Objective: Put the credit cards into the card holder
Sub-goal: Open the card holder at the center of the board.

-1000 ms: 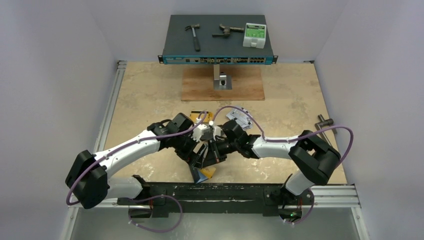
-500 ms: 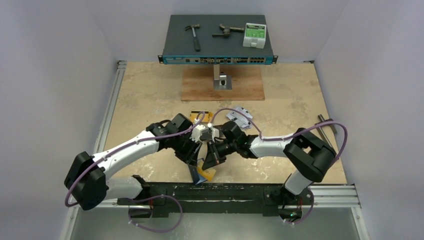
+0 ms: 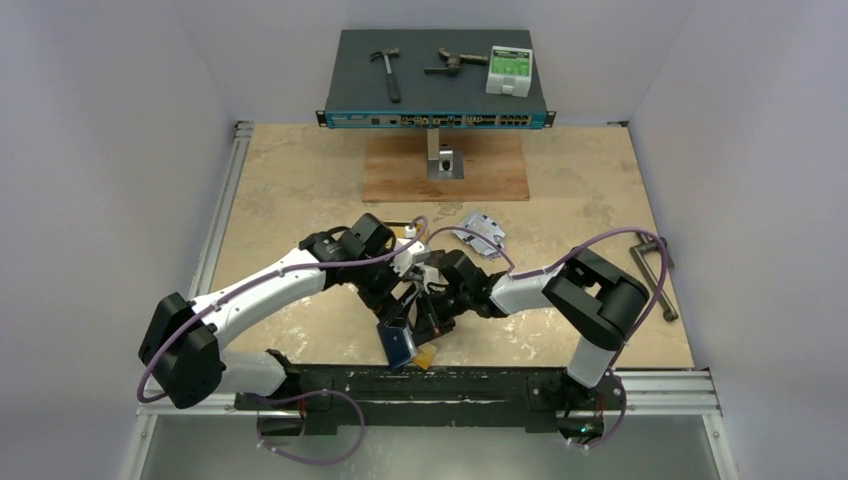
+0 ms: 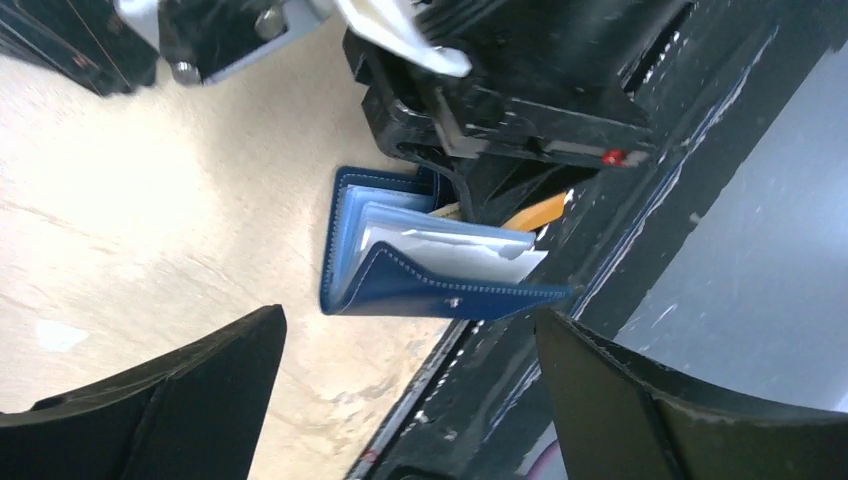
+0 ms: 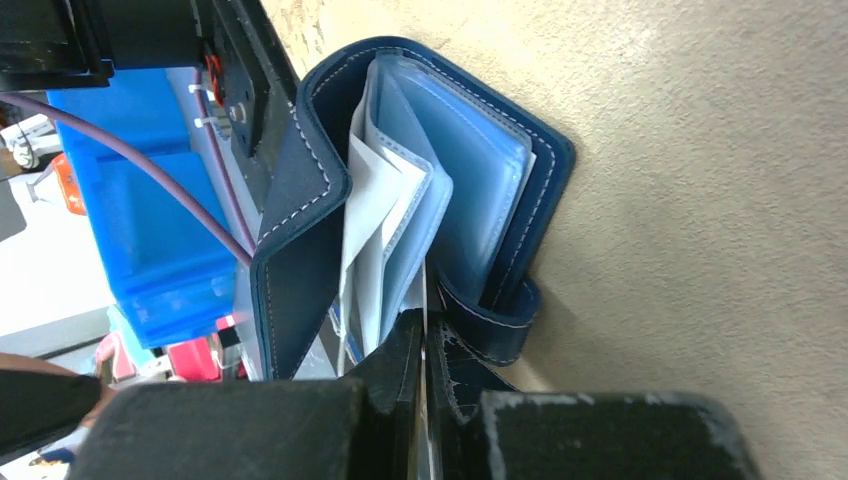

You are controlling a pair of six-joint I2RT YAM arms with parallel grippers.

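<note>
On the far rack unit point(image 3: 350, 92) lie a hammer point(image 3: 386, 70) and a green-white box point(image 3: 509, 69); a wooden board point(image 3: 400, 172) sits just nearer.

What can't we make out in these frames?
- Top view: silver-grey cards too small to count.
- Left wrist: gold card mostly hidden behind the card holder.
- Right wrist: whether the shut right end effector pinches one of the sleeves, masked by its own fingers.
- Both wrist views: sleeves seen edge-on, so any cards inside cannot be told.
</note>
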